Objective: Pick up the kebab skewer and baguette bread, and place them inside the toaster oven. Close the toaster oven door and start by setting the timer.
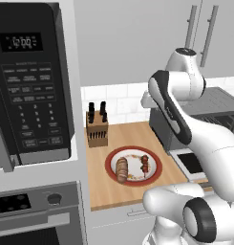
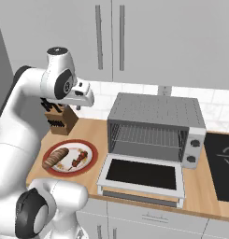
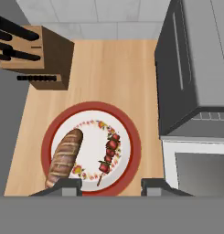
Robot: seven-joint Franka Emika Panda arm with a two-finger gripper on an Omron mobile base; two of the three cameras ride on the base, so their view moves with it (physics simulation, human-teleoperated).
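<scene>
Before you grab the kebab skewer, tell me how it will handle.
The kebab skewer looks thin and stiff, so probably light. Its round meat chunks may let it roll on the plate. Lying flat, it offers little height, so the gripper could slip off.

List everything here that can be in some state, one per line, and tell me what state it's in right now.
toaster oven door: dropped fully open.
toaster oven: rack empty.
kebab skewer: lying on the plate, not gripped.
baguette bread: lying on the plate beside the skewer, apart from it.
plate: flat on the counter.
gripper: above the plate, jaws apart, holding nothing.
microwave: door shut, display lit.
</scene>
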